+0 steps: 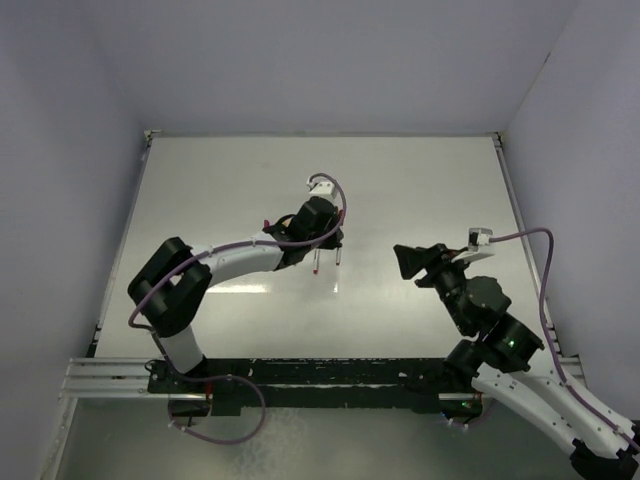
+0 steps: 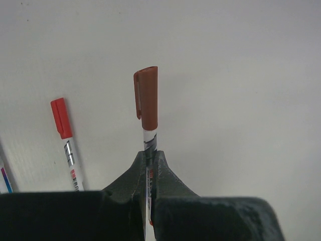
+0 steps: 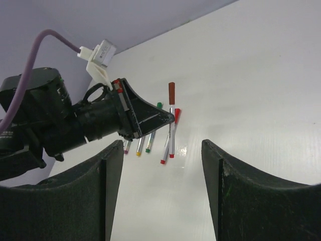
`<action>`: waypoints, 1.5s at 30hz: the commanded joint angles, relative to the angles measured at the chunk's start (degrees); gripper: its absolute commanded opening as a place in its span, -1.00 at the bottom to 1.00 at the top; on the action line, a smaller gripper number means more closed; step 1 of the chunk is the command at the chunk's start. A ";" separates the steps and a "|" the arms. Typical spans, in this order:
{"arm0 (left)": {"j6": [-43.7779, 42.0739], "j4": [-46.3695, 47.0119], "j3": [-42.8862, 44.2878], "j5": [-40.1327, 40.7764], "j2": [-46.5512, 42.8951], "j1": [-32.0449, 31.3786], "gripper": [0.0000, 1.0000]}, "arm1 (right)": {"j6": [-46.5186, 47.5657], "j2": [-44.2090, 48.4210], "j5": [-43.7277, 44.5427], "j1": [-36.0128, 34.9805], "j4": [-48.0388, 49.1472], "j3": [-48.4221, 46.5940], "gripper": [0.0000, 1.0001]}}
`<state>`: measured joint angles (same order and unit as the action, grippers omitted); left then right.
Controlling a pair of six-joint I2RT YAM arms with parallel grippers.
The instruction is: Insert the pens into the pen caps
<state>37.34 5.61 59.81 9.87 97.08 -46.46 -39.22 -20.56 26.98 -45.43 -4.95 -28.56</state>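
Observation:
My left gripper [image 1: 330, 243] [image 2: 149, 153] is shut on a silver pen [image 2: 150, 142] that wears the dark red cap [image 2: 146, 98]. It holds this pen low over the white table [image 1: 420, 190]. In the right wrist view the left gripper [image 3: 169, 118] grips the same capped pen [image 3: 172, 94]. A red-capped pen [image 2: 62, 118] [image 3: 176, 117] lies just beside it. A green-capped pen [image 3: 159, 105], a yellow-ended pen [image 3: 139, 150] and a magenta-ended pen [image 3: 126, 149] lie partly hidden behind the left gripper. My right gripper [image 1: 405, 262] [image 3: 163, 143] is open and empty, to the right of the pens.
The table is walled at the back and on both sides. A purple cable runs from each wrist camera [image 1: 320, 185]. The black rail [image 1: 300, 375] with the arm bases lies along the near edge.

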 commanded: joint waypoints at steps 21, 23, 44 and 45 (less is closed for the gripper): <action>2.36 -13.69 12.25 0.91 15.70 2.50 -0.87 | -1.79 -0.69 0.49 -0.10 2.06 2.70 0.30; 3.00 -13.69 12.39 0.57 15.93 2.56 -0.75 | -1.75 -1.07 0.32 -0.13 2.46 3.00 0.30; -0.53 -13.60 12.40 -2.76 0.77 2.82 -0.19 | 2.10 -1.83 5.94 -0.10 2.27 1.01 0.28; -0.92 -13.71 11.91 -3.05 -0.17 2.82 -0.19 | 2.21 -1.85 6.65 -0.13 1.71 0.78 0.28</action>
<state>39.11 -10.37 71.09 8.86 104.60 -43.99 -38.94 -22.81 29.04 -45.43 -5.15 -25.36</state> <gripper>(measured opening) 0.404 0.645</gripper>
